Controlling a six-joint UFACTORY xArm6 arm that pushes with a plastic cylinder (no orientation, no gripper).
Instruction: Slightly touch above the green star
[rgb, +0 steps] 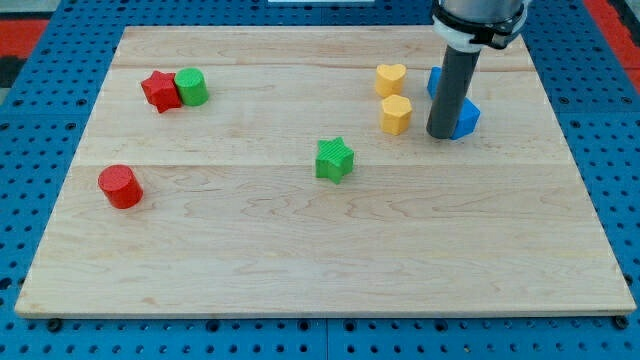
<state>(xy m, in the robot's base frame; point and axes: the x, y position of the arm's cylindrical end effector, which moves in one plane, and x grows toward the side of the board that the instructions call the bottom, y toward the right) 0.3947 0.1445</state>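
Down near the view's upper right, my tip (443, 135) rests on the wooden board (300, 260), a plain rod end with nothing to open or close and holding nothing. It sits just beside a blue block (467, 118), apparently touching its left side, while a second blue block (434, 80) peeks out behind the rod, its shape hidden. A yellow hexagonal block (396, 114) stands just to the tip's left, with a yellow heart (390, 78) above it. Well apart, toward the board's middle, lies the green star (335, 159), lower-left of the tip. Far left, a red star (160, 91) touches a green cylinder (191, 87); a red cylinder (120, 186) sits below them.
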